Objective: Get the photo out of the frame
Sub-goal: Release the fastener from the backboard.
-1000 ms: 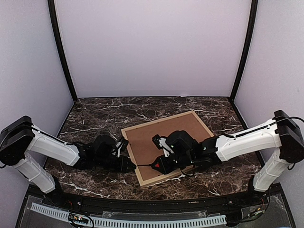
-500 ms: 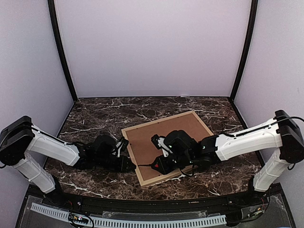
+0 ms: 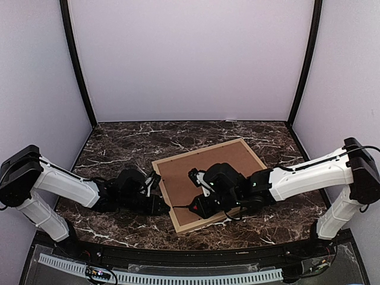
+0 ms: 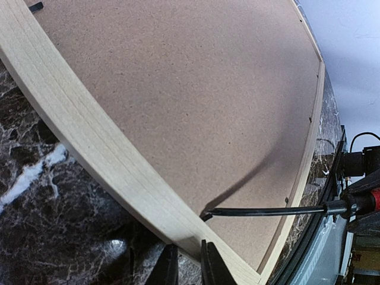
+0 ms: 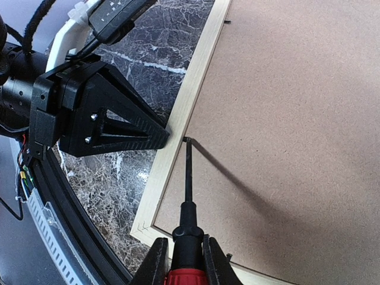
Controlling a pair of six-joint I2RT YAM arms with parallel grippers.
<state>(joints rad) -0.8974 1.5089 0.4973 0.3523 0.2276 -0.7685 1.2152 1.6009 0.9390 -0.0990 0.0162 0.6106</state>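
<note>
The light wood frame (image 3: 196, 149) lies face down on the marble table. Its brown backing board (image 3: 208, 166) faces up and hides the photo. My right gripper (image 5: 185, 252) is shut on a red-handled screwdriver (image 5: 187, 178). The screwdriver's tip rests at a small black tab (image 5: 184, 139) on the frame's (image 5: 190, 101) left inner edge. My left gripper (image 4: 187, 249) is slightly open and empty. Its tips touch the outer side of the same moulding (image 4: 89, 136), just opposite the tab (image 4: 205, 216). It also shows in the right wrist view (image 5: 163, 139).
More small black tabs sit along the frame's inner edges (image 5: 227, 22) (image 5: 228, 257) (image 4: 287, 199). The table's black front rail (image 3: 178, 249) runs just below the frame's near corner. Enclosure walls close in the back and both sides.
My right arm has edged slightly to the left with the screwdriver. The frame and my left gripper have not visibly moved.
</note>
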